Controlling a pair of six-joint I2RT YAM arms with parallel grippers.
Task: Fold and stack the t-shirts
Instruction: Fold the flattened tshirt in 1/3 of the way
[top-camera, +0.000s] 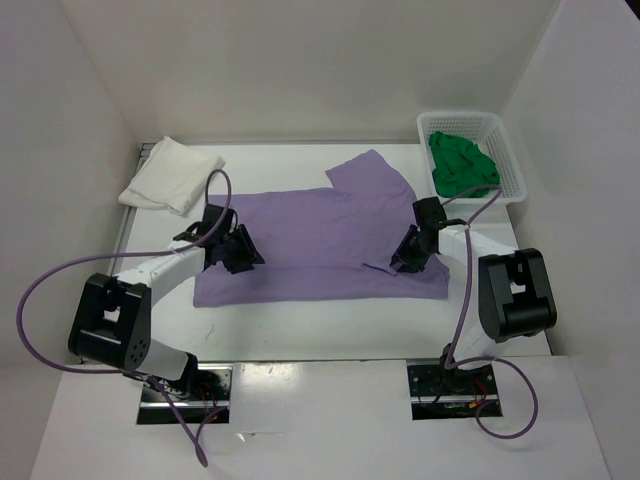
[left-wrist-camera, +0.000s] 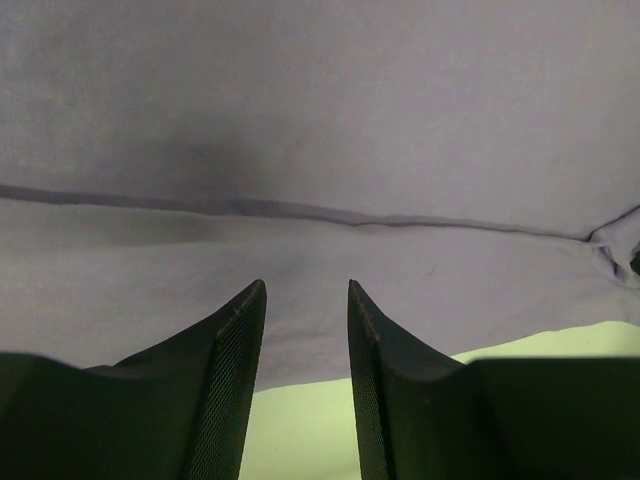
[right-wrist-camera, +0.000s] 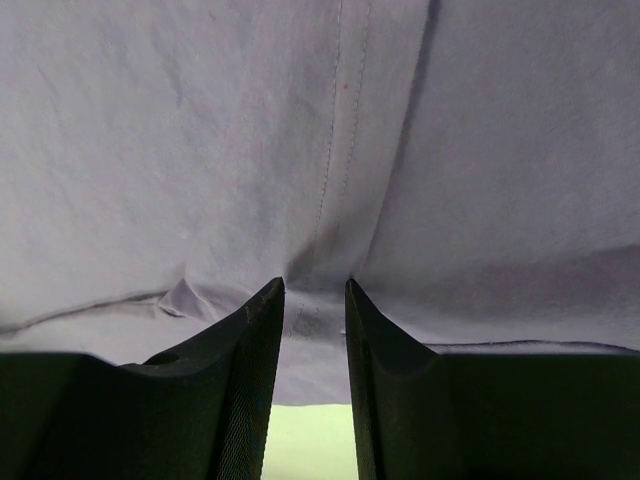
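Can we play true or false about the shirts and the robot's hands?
1. The purple shirt lies spread on the table. True.
2. The green shirt is on the table too. False: it sits in the basket.
3. The white shirt lies folded at the far left corner. True.
4. The left gripper holds the white shirt. False: it is open, over the purple shirt.
5. The right gripper is open over the purple shirt. True.

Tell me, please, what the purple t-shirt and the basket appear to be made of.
Purple t-shirt: soft matte cloth, probably cotton knit; it creases and shows stitched seams. Basket: white, apparently rigid plastic; its walls are a moulded open lattice.
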